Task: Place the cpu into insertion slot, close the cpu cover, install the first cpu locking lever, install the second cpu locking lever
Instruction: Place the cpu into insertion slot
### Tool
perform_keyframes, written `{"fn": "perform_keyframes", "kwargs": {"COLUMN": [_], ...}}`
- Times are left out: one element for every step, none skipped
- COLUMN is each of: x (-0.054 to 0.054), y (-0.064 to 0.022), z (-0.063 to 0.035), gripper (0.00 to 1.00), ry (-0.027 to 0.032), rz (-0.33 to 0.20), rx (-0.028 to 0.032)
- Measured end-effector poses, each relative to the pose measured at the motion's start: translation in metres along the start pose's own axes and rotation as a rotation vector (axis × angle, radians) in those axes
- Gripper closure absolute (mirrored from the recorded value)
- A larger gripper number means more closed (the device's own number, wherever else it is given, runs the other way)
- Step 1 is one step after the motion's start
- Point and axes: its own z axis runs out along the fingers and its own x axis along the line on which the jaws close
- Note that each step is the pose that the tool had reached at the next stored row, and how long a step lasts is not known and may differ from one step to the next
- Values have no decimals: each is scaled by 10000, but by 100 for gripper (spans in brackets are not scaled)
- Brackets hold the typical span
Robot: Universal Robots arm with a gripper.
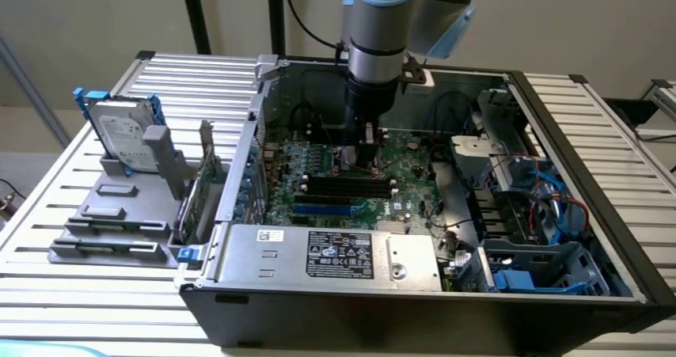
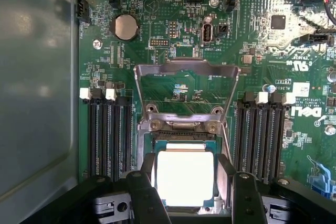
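Table (image 1: 43, 230) of slats carries an open case (image 1: 423, 317). At the exterior view's left, a hard drive (image 1: 119, 127) in a blue bracket stands on grey trays (image 1: 111, 218), outside the case. At centre, the arm (image 1: 381, 24) reaches straight down into the case, with the gripper (image 1: 365, 155) low over the green board (image 1: 407, 163). A grey labelled box (image 1: 328, 254) sits at the case front. A blue drive cage (image 1: 539, 274) is at the exterior view's right.

In the wrist view, a coin battery (image 2: 125, 27) sits on the board and black memory slots (image 2: 107, 135) run on both sides of the slot (image 2: 181, 135). The cover (image 2: 186, 68) stands raised and open, hinged at the slot's edge, with board visible through its cut-out. The cpu (image 2: 185, 177) is held flat just over the slot, pale face up. The gripper (image 2: 186, 157) is set to the cpu's width with one finger (image 2: 148, 161) on each side of the cpu, gripping its edges. The gripper holds it.
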Motion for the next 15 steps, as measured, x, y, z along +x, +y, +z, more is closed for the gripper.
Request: {"fn": "perform_keyframes", "kwargs": {"x": [0, 0, -1, -1, -1, -1, -1, -2, -2, -2, -2, -1, -1, 0, 1], "y": [-1, -1, -1, -1, -1, -1, -1, 0, 0, -1, -1, 0, 0, 0, 0], "z": [5, 10, 15, 20, 25, 30, 34, 39, 42, 45, 49, 52, 56, 59, 61], "gripper": [45, 45, 45, 45, 45, 45, 45, 45, 45, 45, 45, 45, 45, 45, 45], "ry": [0, 0, 0, -1, -1, -1, 0, -1, -1, -2, -2, -1, -1, -2, -3], "rz": [1, 2, 4, 8, 13, 18, 25, 35, 51, 79, 107, 132, 151, 167, 178], "rx": [1, 1, 1, 3, 3, 4, 4, 6, 7, 9, 9, 10, 10, 10, 11]}}
